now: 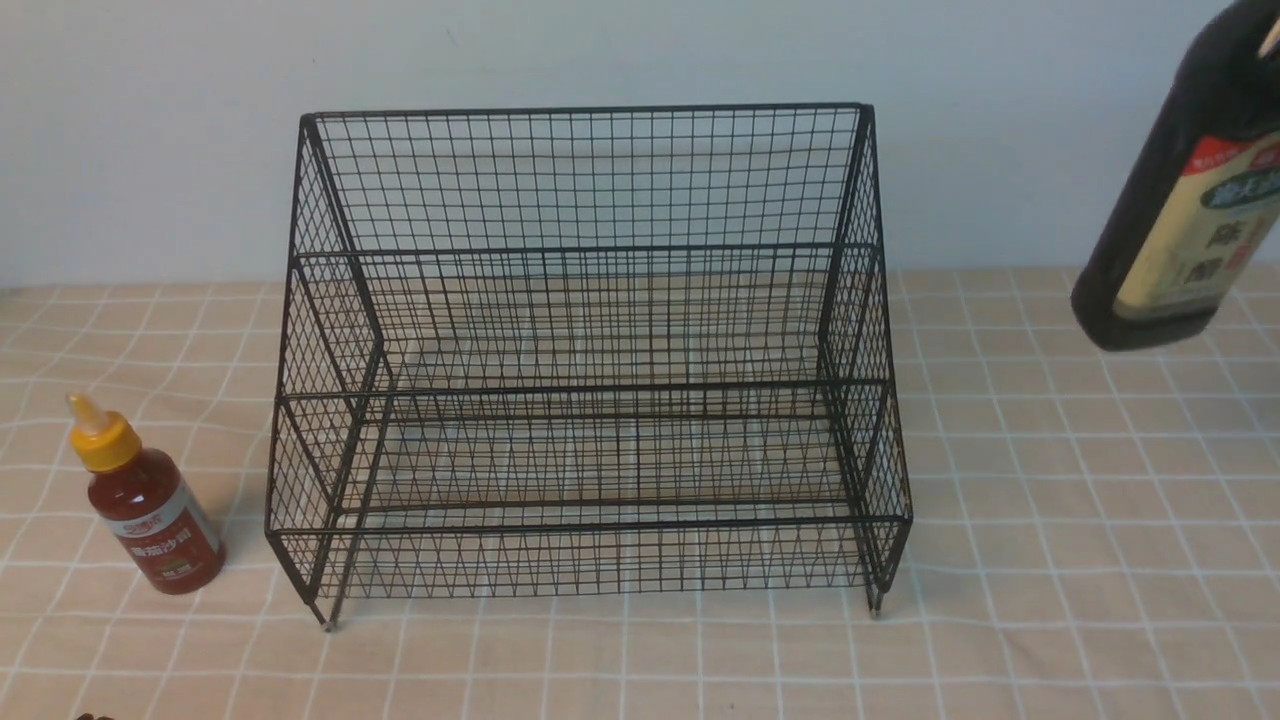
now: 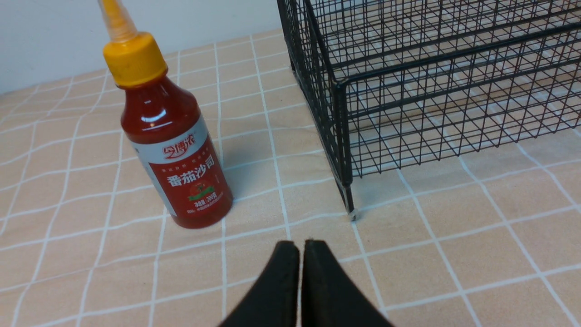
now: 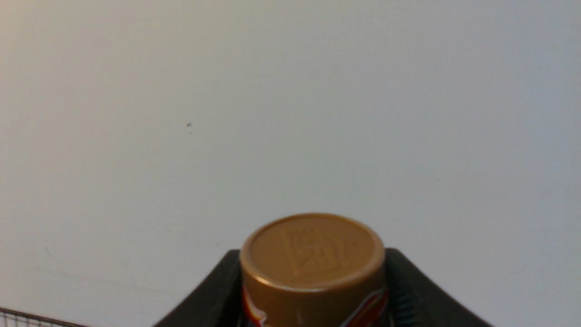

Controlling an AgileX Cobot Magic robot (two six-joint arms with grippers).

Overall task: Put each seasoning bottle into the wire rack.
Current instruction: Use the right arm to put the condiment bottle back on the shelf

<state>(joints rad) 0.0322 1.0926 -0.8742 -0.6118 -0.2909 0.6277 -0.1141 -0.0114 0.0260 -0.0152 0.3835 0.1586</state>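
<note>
The wire rack (image 1: 585,248) stands empty on the checked cloth in the middle of the front view. Up in the air to the right of it, off the table, the dark vinegar bottle (image 1: 1180,200) hangs tilted. My right gripper (image 3: 313,254) is shut on this bottle just below its gold cap (image 3: 313,247), a black finger on each side. The small red sauce bottle (image 1: 150,510) with its yellow nozzle cap stands upright on the cloth left of the rack. My left gripper (image 2: 301,247) is shut and empty, low over the cloth. It is short of the red sauce bottle (image 2: 174,150) and the rack's front left foot (image 2: 350,213).
A checked beige cloth (image 1: 1050,560) covers the table. A plain pale wall (image 1: 600,50) rises right behind the rack. One top corner of the rack (image 3: 27,318) shows at the edge of the right wrist view.
</note>
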